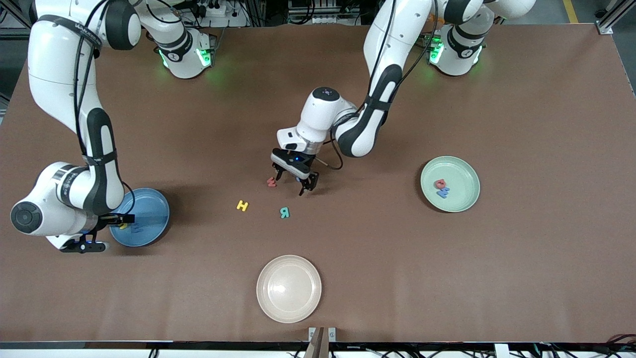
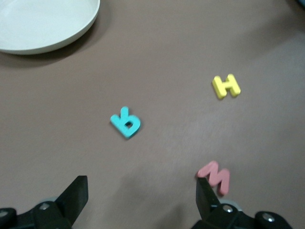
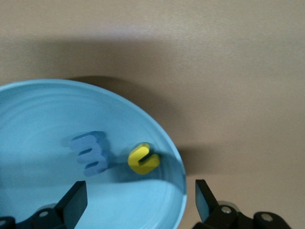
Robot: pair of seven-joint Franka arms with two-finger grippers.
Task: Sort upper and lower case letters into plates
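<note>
Brown cloth covers the whole desk, with the two arm bases at its top edge in the front view.

Largest of the loose things are three plates. A cream plate sits nearest the front camera, bare inside. The blue plate lies right under the right claw, which hangs over its rim with fingers spread wide and nothing between them. The green plate rests toward the left arm's end of the desk, well apart from the left claw.

The left claw hovers low over the middle of the desk, fingers wide and empty. A red M lies just beside one fingertip; the left wrist view shows that letter's edge touching or nearly touching the finger. A teal R and a yellow H lie flat, a little nearer the front camera than this claw, the H's bars running roughly front to back across the desk.

Inside the green plate sit a red letter and a blue letter, touching. The front view barely shows the blue plate's load; the right wrist view reveals a yellow c by the rim, and a blue m beside it, long axis pointing across the plate.
</note>
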